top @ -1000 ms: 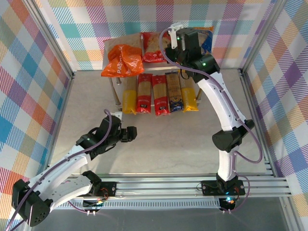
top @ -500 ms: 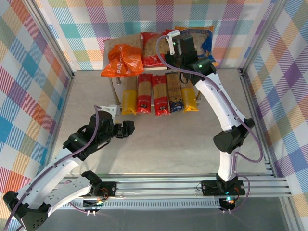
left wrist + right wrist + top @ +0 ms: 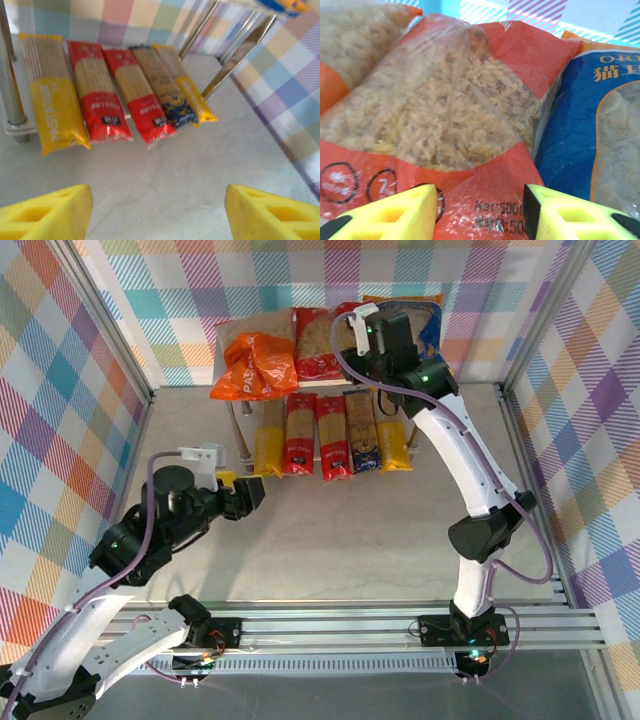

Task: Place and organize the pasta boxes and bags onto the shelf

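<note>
Five pasta boxes (image 3: 145, 100) face the spread left tool (image 3: 159, 202); spread right tool (image 3: 479, 205) overhangs red bag (image 3: 445, 100).

Upper centre, the shelf (image 3: 241, 436) holds the orange bag (image 3: 255, 365), red bag (image 3: 318, 340) and blue bag (image 3: 432, 325) on top; five spaghetti packs (image 3: 330, 435) lie side by side on its lower board

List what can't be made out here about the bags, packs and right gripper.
- Blue bag: in the top view the right arm covers most of it; in the right wrist view the right edge cuts it off.
- Packs: the print is blurred in the left wrist view and too small in the top view.
- Right gripper: unclear whether it touches the red bag. Its wrist hides the fingers in the top view, and the wrist view is too close to judge.
</note>
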Robot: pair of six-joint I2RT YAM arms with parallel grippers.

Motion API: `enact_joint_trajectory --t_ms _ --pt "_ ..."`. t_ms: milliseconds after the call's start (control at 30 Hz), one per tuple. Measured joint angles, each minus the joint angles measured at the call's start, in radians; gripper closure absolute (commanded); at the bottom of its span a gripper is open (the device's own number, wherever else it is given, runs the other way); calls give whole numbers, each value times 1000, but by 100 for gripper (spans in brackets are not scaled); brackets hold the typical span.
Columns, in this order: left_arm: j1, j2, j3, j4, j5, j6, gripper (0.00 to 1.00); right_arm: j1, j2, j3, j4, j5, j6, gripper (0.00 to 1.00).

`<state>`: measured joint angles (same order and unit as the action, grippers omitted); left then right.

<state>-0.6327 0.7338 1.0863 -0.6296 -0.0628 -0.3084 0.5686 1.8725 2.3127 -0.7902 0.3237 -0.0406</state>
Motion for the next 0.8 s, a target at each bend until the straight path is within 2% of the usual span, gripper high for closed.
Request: enact_joint_trajectory --t_ms 100,233,300,367,400,433,467,500,633,700,800 --pt "0 -25 40 6 -42 30 38 0 -40 -3 2 -51 21 57" --pt "0 -48 74 42 -123 84 43 0 -104 -3 3 -167 66 85" --pt "0 -47 84 70 -166 116 47 0 -127 -3 4 -238 93 94" --pt "0 -35 92 105 -203 152 57 2 -135 0 4 -314 121 97" --pt "0 -24 97 123 -219 174 69 2 -134 4 4 -350 134 96" --pt "0 -10 103 143 -232 198 85 5 -129 8 3 -389 146 93" --pt "0 6 112 161 -243 219 96 8 -120 16 2 -425 159 85" --pt "0 28 126 175 -252 242 95 11 -106 31 0 -462 173 78" --pt "17 145 251 168 -273 298 59 29 -39 89 -8 -557 201 77" --pt "43 213 341 147 -267 299 49 35 -21 91 -18 -579 211 76" --pt "135 296 443 76 -212 272 44 40 -2 94 -29 -597 221 74"
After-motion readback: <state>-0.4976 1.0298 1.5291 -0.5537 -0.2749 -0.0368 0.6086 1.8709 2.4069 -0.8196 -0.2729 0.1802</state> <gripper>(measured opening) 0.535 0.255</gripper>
